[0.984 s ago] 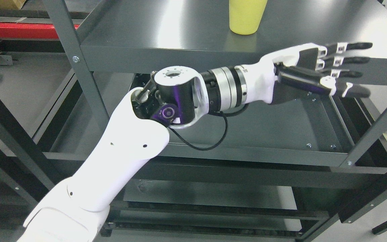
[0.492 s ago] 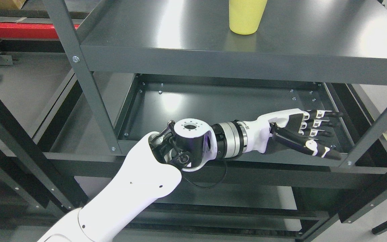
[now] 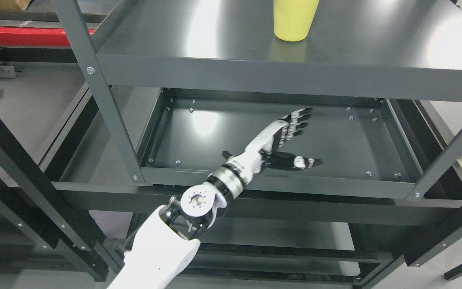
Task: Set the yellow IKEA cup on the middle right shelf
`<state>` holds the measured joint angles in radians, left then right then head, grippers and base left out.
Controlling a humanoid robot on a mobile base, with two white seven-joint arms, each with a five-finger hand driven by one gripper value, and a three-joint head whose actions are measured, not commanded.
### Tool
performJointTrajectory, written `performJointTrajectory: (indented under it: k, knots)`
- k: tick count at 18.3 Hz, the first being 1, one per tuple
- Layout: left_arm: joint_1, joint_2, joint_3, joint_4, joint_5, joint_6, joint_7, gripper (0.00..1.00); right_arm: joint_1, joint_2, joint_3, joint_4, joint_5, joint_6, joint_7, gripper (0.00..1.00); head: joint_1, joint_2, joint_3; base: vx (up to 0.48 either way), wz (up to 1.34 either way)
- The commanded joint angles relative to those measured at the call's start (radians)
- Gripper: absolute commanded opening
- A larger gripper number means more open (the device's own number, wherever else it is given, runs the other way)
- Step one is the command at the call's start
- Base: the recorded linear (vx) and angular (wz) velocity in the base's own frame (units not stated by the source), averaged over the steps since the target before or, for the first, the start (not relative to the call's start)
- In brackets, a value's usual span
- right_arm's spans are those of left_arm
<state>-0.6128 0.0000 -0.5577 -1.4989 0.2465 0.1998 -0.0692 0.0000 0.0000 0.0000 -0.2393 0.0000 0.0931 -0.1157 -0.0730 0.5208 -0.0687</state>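
The yellow cup (image 3: 295, 19) stands upright on the upper shelf (image 3: 223, 44) of the dark grey metal rack, near the top edge of the head view and a little right of the middle, so that its rim is cut off by the frame. Its base rests on the glossy shelf surface, which gives a faint yellow reflection just below it. Nothing touches the cup.

The left hand (image 3: 285, 142) is well below the cup, over the lower shelf (image 3: 199, 120), a shallow tray-like level with a raised lip and small bolts around its edge. The arm comes in from the bottom edge left of the middle, with its white forearm, a round grey wrist joint and a silver ring leading up to the hand. The fingers (image 3: 297, 119) are stretched out straight and close together, pointing up and to the right toward the back of the tray, while the thumb (image 3: 301, 162) sticks out to the right, apart from them. The hand is spread wide and holds nothing. It seems to hover just above the tray floor, though the angle does not make clear whether it touches the metal.

A red beam (image 3: 22, 35) runs across the shelving behind the rack at the upper left.
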Motion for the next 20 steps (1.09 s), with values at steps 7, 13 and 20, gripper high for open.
performJointTrajectory:
  k: [7, 13, 20]
  knots:
    - [0.234, 0.017, 0.432, -0.020, -0.223, -0.137, 0.051, 0.99, 0.014, -0.017, 0.017, 0.000, -0.025, 0.000, -0.001, 0.99, 0.0000, 0.000, 0.000, 0.000, 0.00]
    - [0.225, 0.017, 0.456, -0.021, -0.222, -0.129, 0.094, 0.99, 0.014, -0.017, 0.017, 0.000, -0.025, 0.000, -0.001, 0.99, 0.0000, 0.000, 0.000, 0.000, 0.00]
    - [0.225, 0.017, 0.432, -0.020, -0.219, -0.129, 0.086, 0.99, 0.014, -0.017, 0.017, 0.000, -0.025, 0.000, -0.001, 0.99, 0.0000, 0.000, 0.000, 0.000, 0.00]
